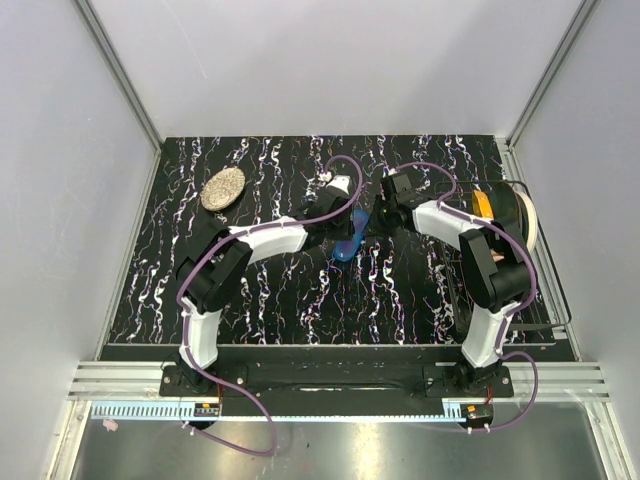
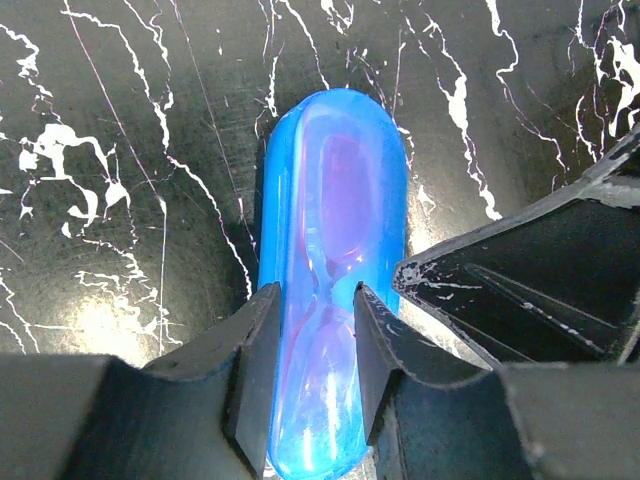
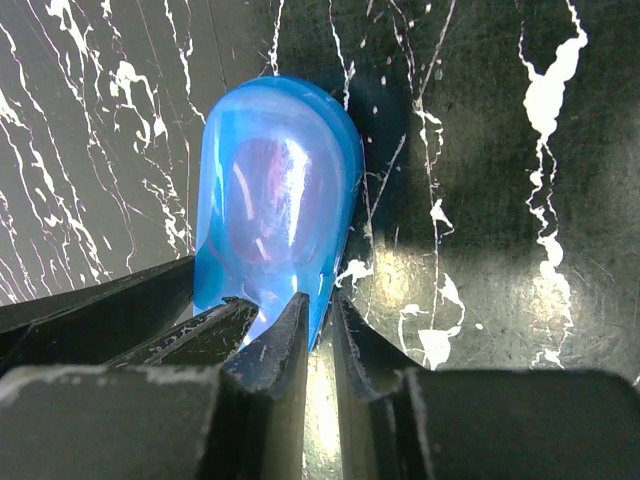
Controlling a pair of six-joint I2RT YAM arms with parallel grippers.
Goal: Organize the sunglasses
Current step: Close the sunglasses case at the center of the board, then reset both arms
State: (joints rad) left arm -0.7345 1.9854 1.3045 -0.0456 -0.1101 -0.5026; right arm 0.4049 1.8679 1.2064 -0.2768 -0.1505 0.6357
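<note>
Left gripper [image 2: 312, 296] has its fingertips over a glossy translucent blue oval hard case [image 2: 385, 190], which lies on the black white-veined table [image 2: 120, 250]. Thin pink-framed sunglasses [image 2: 340, 190] show through its shell, inside. Right gripper [image 3: 318, 305], jaws nearly together, meets the case's long side; whether it pinches the rim cannot be told.

Glossy translucent blue plastic case [image 2: 300, 180]; pink see-through sunglasses [image 2: 345, 195]; shiny black marbled table [image 2: 120, 250]

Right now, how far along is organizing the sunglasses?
Done, it seems: the sunglasses lie inside the blue case, showing pink through it. In hand: the left claw has its fingertips over the case while the right claw sits at its rim. Remaining: whether the case is fully shut I cannot tell; then both claws move away.
</note>
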